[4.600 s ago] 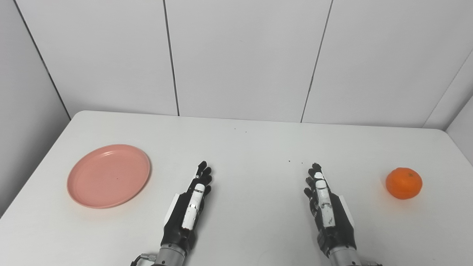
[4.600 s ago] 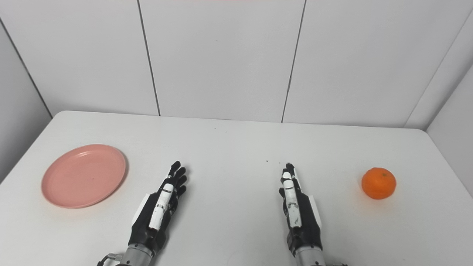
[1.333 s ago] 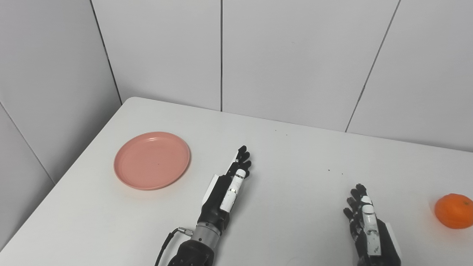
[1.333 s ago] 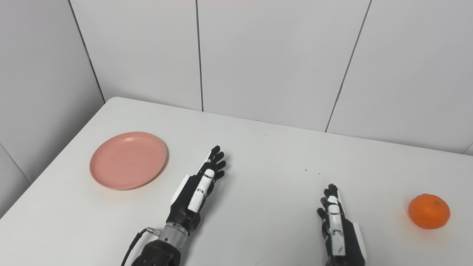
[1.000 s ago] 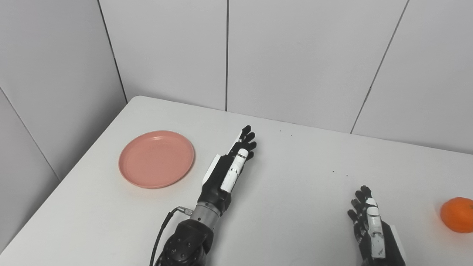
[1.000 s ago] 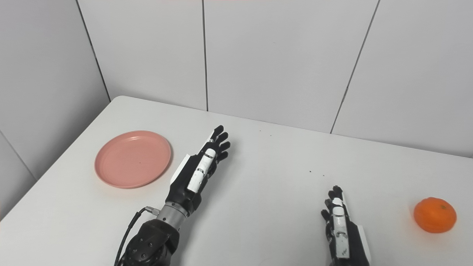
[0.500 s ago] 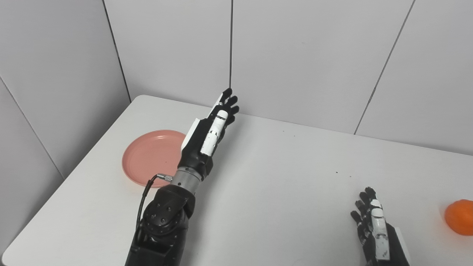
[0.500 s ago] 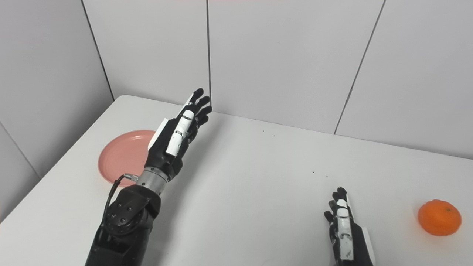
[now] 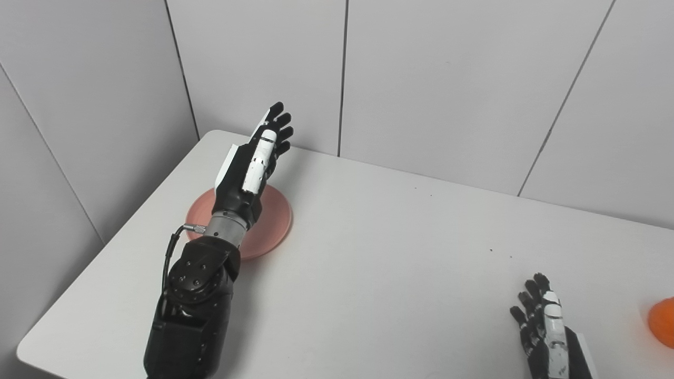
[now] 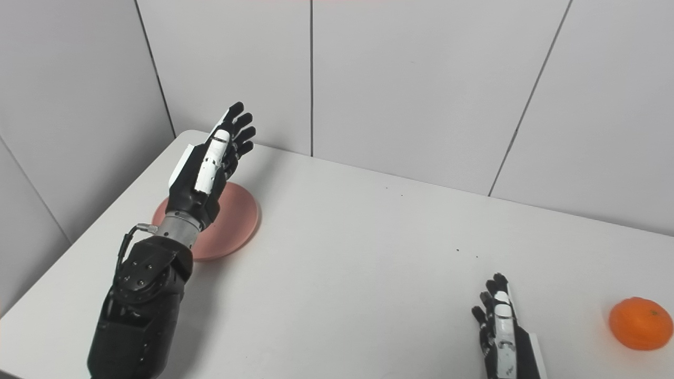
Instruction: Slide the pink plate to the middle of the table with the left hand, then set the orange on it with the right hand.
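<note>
The white bench (image 10: pixel 368 252) fills the corner between grey wall panels. Over its far left part the left arm reaches out, and the left robot hand (image 10: pixel 208 166) hangs above the pink plate (image 10: pixel 239 221), fingers straight and spread, holding nothing; it looks clear of the plate, though that is hard to judge from here. The right robot hand (image 10: pixel 500 326) lies open at the near edge, well apart from the orange (image 10: pixel 641 323) at the right.
</note>
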### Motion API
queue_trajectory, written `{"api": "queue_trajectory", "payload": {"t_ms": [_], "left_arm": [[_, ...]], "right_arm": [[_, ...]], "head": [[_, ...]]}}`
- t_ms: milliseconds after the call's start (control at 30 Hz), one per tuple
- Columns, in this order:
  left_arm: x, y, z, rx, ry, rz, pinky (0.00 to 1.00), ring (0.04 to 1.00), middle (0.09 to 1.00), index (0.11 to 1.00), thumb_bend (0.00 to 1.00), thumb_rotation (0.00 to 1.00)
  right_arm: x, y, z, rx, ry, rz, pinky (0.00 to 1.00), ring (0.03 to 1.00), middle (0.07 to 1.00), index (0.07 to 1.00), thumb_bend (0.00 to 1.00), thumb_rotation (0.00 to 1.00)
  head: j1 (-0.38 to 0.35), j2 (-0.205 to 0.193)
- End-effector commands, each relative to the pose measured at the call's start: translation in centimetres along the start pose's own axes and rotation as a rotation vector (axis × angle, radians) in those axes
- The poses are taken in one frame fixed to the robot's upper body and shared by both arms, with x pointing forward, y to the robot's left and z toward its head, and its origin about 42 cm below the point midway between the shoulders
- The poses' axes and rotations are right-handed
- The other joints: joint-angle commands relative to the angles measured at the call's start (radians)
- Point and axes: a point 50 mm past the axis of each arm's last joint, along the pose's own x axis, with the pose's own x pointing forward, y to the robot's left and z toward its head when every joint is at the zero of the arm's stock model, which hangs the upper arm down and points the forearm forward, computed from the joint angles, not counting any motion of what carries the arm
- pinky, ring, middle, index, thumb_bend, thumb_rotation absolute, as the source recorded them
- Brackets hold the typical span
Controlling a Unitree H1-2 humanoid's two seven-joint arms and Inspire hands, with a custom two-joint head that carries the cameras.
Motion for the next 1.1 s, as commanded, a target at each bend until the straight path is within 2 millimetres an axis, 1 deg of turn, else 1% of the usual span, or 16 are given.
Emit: {"api": "queue_trajectory", "payload": {"t_ms": [0, 67, 133, 233, 333, 433, 500, 633, 767, 1067], "left_arm": [[1.2, 0.9, 2.4, 0.007, -0.097, 0.018, 0.96, 0.957, 0.967, 0.938, 0.36, 1.0], [1.3, 1.9, 2.6, 0.013, -0.1, 0.045, 0.94, 0.935, 0.946, 0.922, 0.36, 1.0], [1.3, 2.7, 2.6, 0.016, -0.101, 0.059, 0.92, 0.927, 0.944, 0.927, 0.36, 1.0], [1.3, 4.2, 2.6, 0.029, -0.094, 0.09, 0.91, 0.933, 0.956, 0.94, 0.37, 1.0], [1.2, 5.6, 2.4, 0.034, -0.08, 0.124, 0.93, 0.932, 0.944, 0.918, 0.36, 1.0], [1.1, 6.6, 2.2, 0.028, -0.064, 0.142, 0.94, 0.936, 0.946, 0.921, 0.36, 1.0], [1.0, 7.4, 2.0, 0.023, -0.055, 0.154, 0.92, 0.927, 0.937, 0.918, 0.34, 1.0], [0.7, 8.6, 1.9, 0.02, -0.047, 0.175, 0.92, 0.923, 0.928, 0.905, 0.32, 1.0], [0.4, 10.2, 1.5, 0.021, -0.021, 0.197, 0.92, 0.92, 0.93, 0.913, 0.32, 1.0], [-0.2, 12.4, 0.5, 0.007, 0.015, 0.244, 0.91, 0.922, 0.928, 0.914, 0.29, 1.0]], "right_arm": [[0.4, 0.0, 1.1, -0.004, -0.062, 0.025, 1.0, 1.0, 1.0, 1.0, 0.21, 1.0], [0.4, 0.0, 1.2, 0.004, -0.059, 0.022, 1.0, 1.0, 1.0, 1.0, 0.22, 1.0], [0.4, 0.0, 1.2, 0.007, -0.056, 0.02, 1.0, 1.0, 1.0, 1.0, 0.22, 1.0], [0.4, -0.1, 1.2, -0.005, -0.062, 0.025, 1.0, 1.0, 1.0, 1.0, 0.21, 1.0], [0.3, 0.0, 1.2, -0.011, -0.063, 0.025, 1.0, 1.0, 1.0, 1.0, 0.21, 1.0], [0.4, 0.0, 1.2, -0.006, -0.064, 0.024, 1.0, 1.0, 1.0, 1.0, 0.21, 1.0], [0.4, 0.0, 1.2, -0.001, -0.06, 0.021, 1.0, 1.0, 1.0, 1.0, 0.21, 1.0], [0.4, 0.0, 1.3, 0.015, -0.057, 0.02, 1.0, 1.0, 1.0, 1.0, 0.21, 1.0], [0.3, -0.1, 1.3, 0.008, -0.056, 0.018, 1.0, 1.0, 1.0, 1.0, 0.21, 1.0], [0.4, -0.2, 1.4, 0.009, -0.058, 0.025, 1.0, 1.0, 1.0, 1.0, 0.21, 1.0]], "head": [[0.0, 0.002], [0.005, 0.001], [0.01, 0.001], [0.013, -0.001], [0.016, -0.003], [0.018, -0.002], [0.019, -0.002], [0.021, -0.001], [0.024, 0.001], [0.029, 0.002]]}}
